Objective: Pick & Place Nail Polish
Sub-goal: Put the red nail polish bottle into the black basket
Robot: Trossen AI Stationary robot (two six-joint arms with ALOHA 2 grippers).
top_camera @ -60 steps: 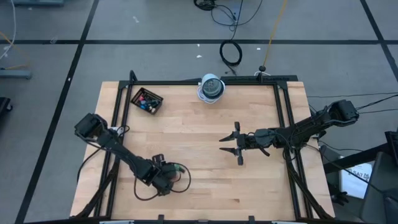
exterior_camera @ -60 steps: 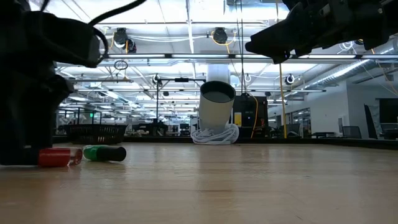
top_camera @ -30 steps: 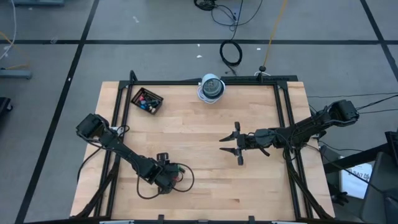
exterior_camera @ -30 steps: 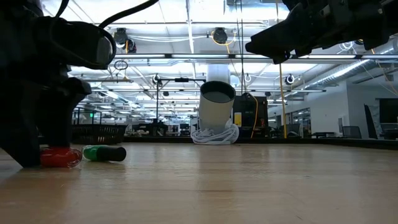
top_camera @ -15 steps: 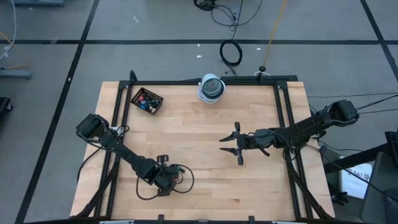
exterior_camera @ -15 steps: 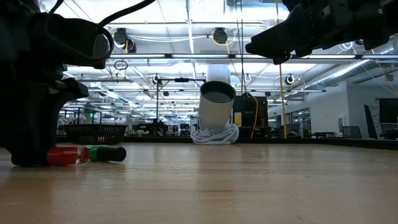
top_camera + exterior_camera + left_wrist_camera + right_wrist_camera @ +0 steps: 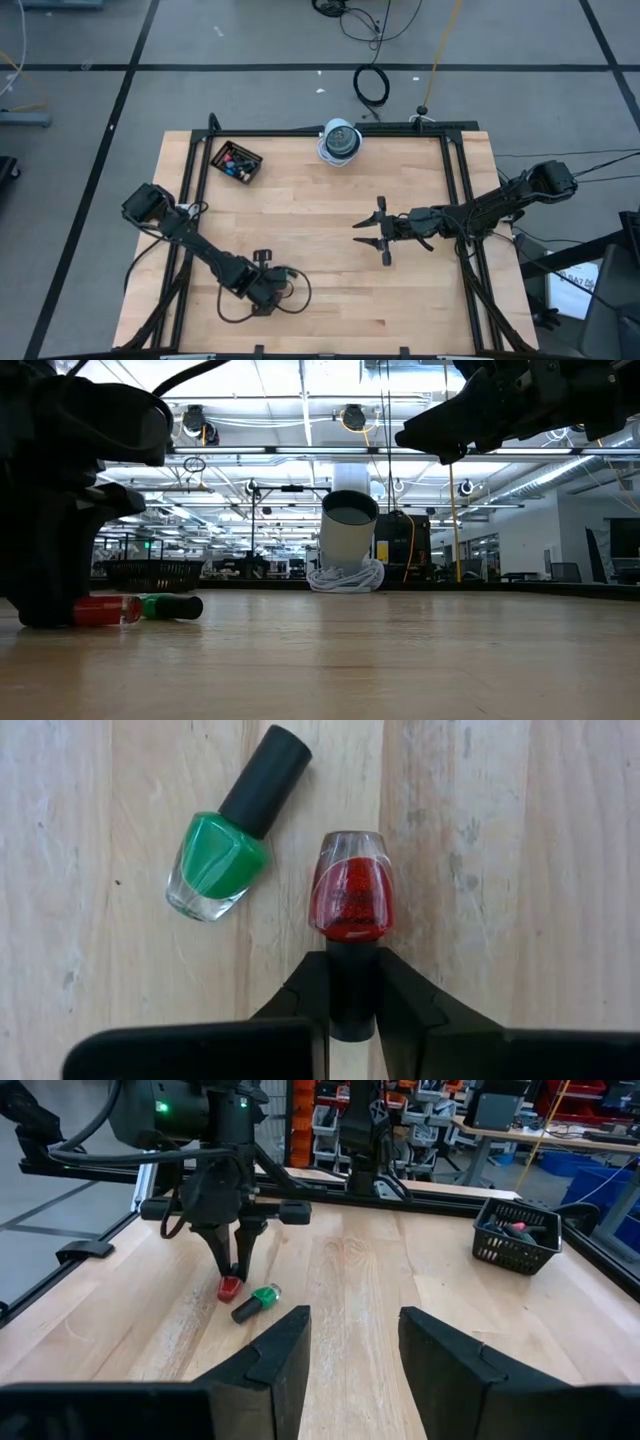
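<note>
Left gripper [image 7: 352, 1005] clamped on dark cap of red nail polish bottle [image 7: 351, 898], lying flat on wooden table [image 7: 330, 210] near front-left edge; green nail polish bottle [image 7: 228, 835] just beside, apart, also on its side. Right gripper [image 7: 368, 232] raised over table centre, fingers apart, holding nothing. Small black tray [image 7: 237, 162] with more bottles at far-left corner
</note>
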